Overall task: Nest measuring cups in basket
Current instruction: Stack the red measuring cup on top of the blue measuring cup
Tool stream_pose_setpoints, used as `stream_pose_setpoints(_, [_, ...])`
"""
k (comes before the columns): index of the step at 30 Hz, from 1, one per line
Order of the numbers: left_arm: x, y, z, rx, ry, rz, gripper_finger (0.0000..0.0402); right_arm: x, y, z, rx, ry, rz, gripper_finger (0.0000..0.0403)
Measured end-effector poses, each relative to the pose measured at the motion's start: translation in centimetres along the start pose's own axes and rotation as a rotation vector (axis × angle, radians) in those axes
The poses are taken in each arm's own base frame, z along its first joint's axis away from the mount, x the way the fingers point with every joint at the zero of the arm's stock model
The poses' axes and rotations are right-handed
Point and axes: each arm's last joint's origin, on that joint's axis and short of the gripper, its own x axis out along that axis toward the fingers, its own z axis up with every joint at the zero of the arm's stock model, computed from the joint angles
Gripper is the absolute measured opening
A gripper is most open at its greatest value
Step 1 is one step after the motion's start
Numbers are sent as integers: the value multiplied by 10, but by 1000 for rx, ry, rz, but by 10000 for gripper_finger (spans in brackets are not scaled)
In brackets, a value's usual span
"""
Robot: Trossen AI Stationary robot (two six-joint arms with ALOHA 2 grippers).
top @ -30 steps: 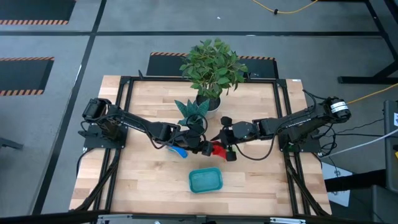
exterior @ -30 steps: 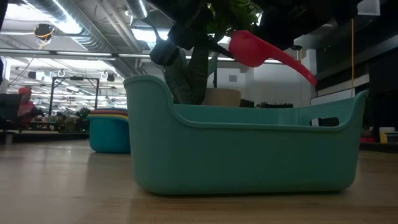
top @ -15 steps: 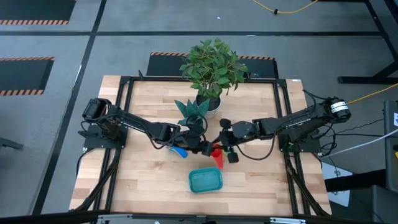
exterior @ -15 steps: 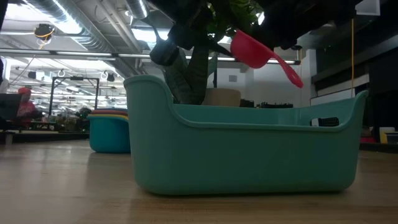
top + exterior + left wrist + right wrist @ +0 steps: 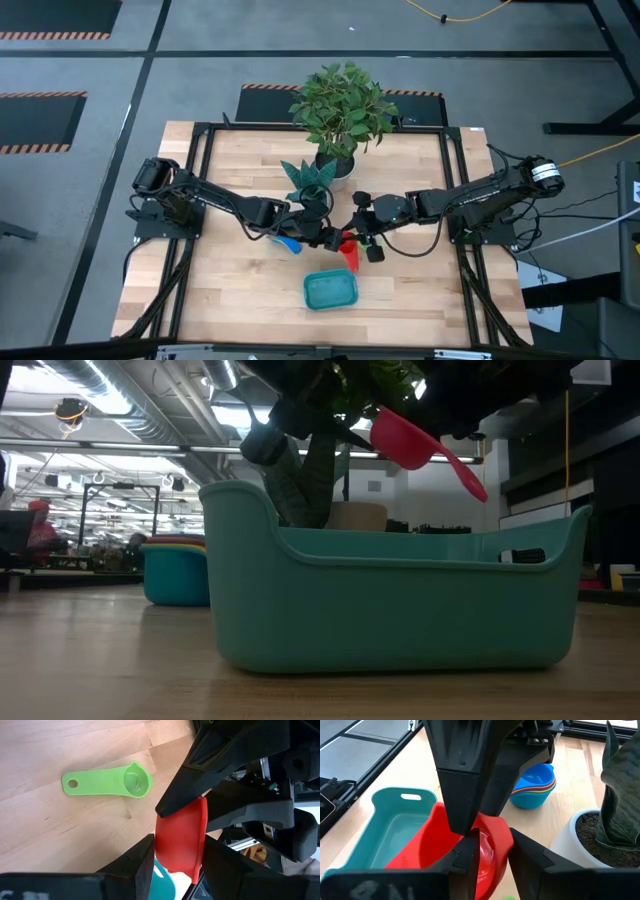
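While held aloft at mid-table, red cup (image 5: pixel 349 252) between left gripper (image 5: pixel 331 240) and right gripper (image 5: pixel 356 241).

Left jaws clenched on the cup's bowl; right gripper close around the same cup, grasp or release impossible to tell. Cup raised clear of the wood, just past the far rim of the basket (image 5: pixel 311 283), handle slanting down toward it. Stack (image 5: pixel 288 243) of remaining cups standing on the table beside the left gripper, blue outermost. Green cup (image 5: pixel 107 782) lying flat on the wood. White pot (image 5: pixel 570 840) near the stack.
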Motion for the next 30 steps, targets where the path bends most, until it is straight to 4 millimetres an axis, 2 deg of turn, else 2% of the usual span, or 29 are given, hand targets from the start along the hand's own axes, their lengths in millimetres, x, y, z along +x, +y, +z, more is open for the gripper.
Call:
stream_pose_setpoints(13, [0, -1, 1, -1, -5, -3, 149, -8, 0, 14, -6, 76, 10, 100])
stream_pose_setpoints(30, [0, 0, 1, -1, -5, 2, 149, -8, 0, 12, -1, 93, 10, 97])
